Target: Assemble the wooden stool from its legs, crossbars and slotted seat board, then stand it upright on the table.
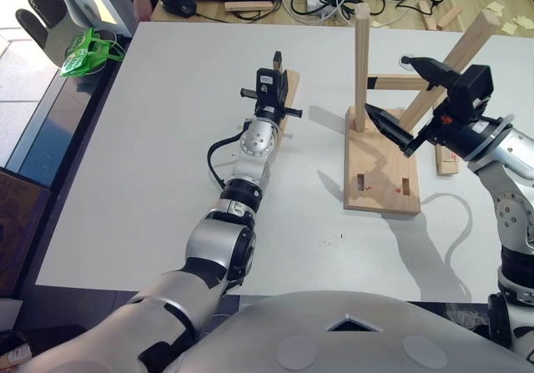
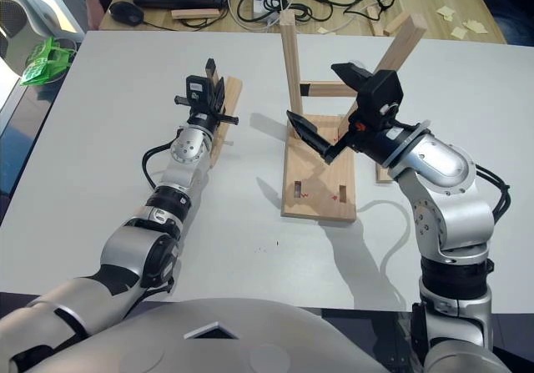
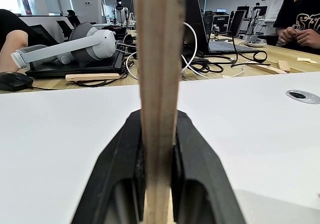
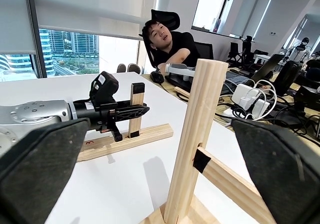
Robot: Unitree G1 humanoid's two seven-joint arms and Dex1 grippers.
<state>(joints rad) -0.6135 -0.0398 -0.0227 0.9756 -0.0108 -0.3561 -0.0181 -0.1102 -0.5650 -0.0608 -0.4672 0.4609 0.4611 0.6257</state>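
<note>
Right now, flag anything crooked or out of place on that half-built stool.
The tilted leg leans far toward the robot's right, while the upright leg stands square on the seat board. A crossbar joins the two, so the leaning one does not look properly seated at its base.

The table point(image 1: 167, 181) is white. The board point(image 1: 380, 196), with small red marks, the legs point(image 1: 361, 64), crossbar point(image 1: 390, 81) and piece point(image 3: 157, 108) are pale wood. The left gripper point(image 1: 279, 71) and right gripper point(image 1: 400, 93) are black.
</note>
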